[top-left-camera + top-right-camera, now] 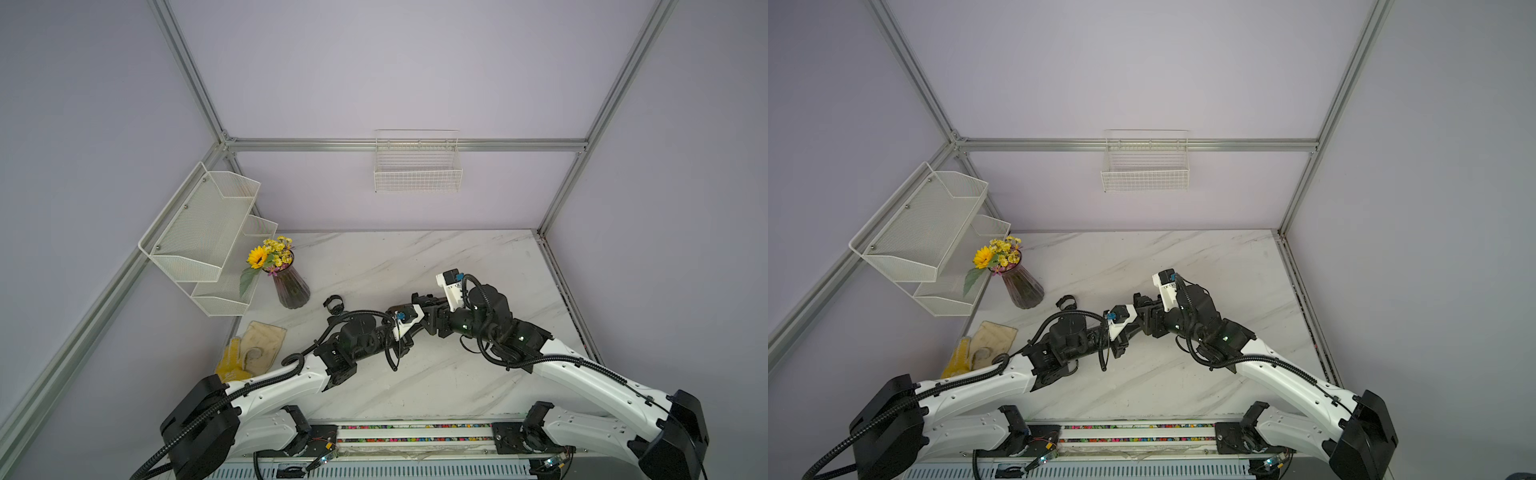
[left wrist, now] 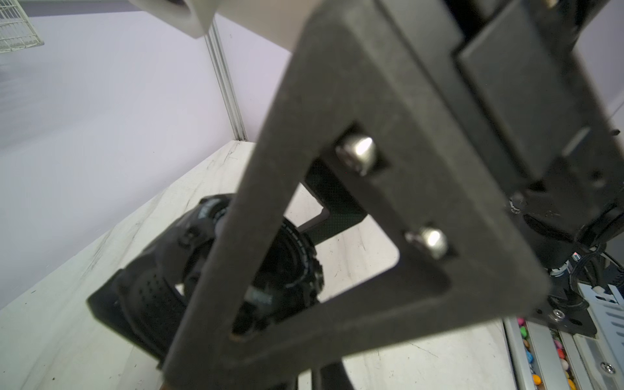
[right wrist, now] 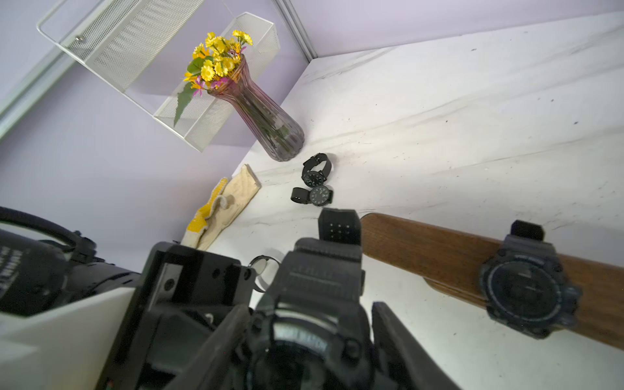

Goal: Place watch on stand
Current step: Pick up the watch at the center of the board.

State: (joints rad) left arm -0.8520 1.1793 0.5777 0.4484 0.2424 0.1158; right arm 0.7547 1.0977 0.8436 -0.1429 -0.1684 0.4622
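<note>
- Lilac walls and aluminium posts box in a white marbled counter (image 1: 415,257). A wire basket (image 1: 417,174) hangs on the back wall, and nothing can be seen in it.
- Far to the left of the left tool, a two-tier mesh shelf (image 1: 199,232) on the side wall looks empty. Below it a ribbed purple vase (image 1: 291,291) holds a sunflower and small yellow flowers. A yellow-and-cream glove (image 1: 253,349) lies flat nearer the robot.
- Between the vase and the left tool, two slim watches (image 3: 314,177) lie close together on the counter, probably waiting their turn.
- The left tool (image 1: 417,305) is clenched, apparently on the strap of the chunky black watch (image 3: 314,324). It seems to hold the watch clear of the counter, but the pinch itself is hidden.
- The right tool (image 3: 310,309) straddles that watch's case, with one finger on each side. Whether it presses the case or only brackets it, I cannot tell. With both tools meeting on the watch, this looks like a handover or a steadying grip.
- Just ahead of the right tool's tips, the strap end overlaps the rounded end of the brown wooden stand (image 3: 422,250); whether they touch is unclear. Held this way, the strap points at the bar, probably so the watch can slide on lengthwise.
- Farther along the bar, away from the tool, a second watch (image 3: 526,280) is already strapped round it, face outward.
</note>
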